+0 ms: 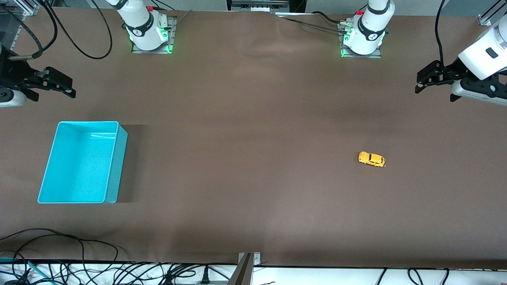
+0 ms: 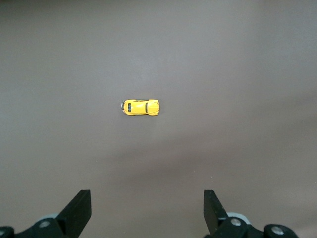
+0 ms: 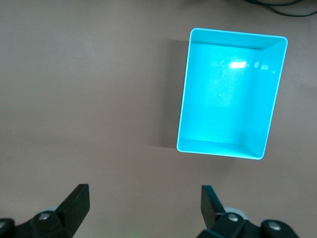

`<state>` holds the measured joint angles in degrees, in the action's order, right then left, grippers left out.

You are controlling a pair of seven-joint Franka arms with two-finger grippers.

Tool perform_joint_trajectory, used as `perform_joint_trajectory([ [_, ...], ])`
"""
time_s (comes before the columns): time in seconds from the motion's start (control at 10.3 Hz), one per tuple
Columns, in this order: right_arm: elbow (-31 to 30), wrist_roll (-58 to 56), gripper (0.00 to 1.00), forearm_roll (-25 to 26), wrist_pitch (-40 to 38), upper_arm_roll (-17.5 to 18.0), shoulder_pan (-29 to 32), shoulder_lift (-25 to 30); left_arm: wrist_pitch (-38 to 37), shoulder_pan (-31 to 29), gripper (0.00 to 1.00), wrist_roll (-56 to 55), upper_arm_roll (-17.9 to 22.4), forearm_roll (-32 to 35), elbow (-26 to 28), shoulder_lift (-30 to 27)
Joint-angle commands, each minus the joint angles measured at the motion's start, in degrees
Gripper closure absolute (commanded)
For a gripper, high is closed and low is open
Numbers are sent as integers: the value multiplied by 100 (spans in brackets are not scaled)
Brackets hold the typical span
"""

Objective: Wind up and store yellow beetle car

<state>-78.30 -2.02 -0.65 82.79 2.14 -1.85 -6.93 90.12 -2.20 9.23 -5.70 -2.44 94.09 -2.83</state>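
- Yellow beetle car [image 1: 372,159] sits on its wheels on the brown table [image 1: 253,158], toward the left arm's end, well apart from the turquoise bin [image 1: 112,166].
- Car's long axis runs roughly along the table's length, slightly skewed; nothing touching it.
- In the left wrist view the car [image 2: 140,107] shows roof-up with bare table all round it.
- Left gripper [image 1: 420,82] hangs in the air over the table's left-arm end, well apart from the car and not above it. Fingers spread wide, nothing between them.
- Left wrist view confirms: both black fingertips [image 2: 79,208] stand far apart with only table surface in the gap, left gripper [image 2: 147,210] empty.
- Turquoise bin sits toward the right arm's end of the table, upright, open top, only its own floor showing inside.
- Right wrist view looks down into the bin [image 3: 275,99]; interior shows only a light reflection.
- Right gripper [image 1: 63,87] is up in the air near the table's right-arm edge, close to the bin but not over it. Fingers open, holding nothing.
- Right wrist view: right gripper [image 3: 145,208] has fingertips [image 3: 78,203] wide apart over bare table, with the bin just clear of them.
- Both arms parked out at the table ends; neither is in contact with car or bin.
- Car is outside the bin, most of the table's length between the two.
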Motion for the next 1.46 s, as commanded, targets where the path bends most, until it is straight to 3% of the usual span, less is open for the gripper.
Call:
perform_joint_trajectory([
  [0.0, -10, 105, 0, 257, -131, 23, -26, 43, 94, -35, 0, -17, -28, 59, 92, -122],
  [1.36, -28, 88, 0, 241, -369, 41, -26, -10, -3, -43, 0, -17, -54, 68, 30, -86],
])
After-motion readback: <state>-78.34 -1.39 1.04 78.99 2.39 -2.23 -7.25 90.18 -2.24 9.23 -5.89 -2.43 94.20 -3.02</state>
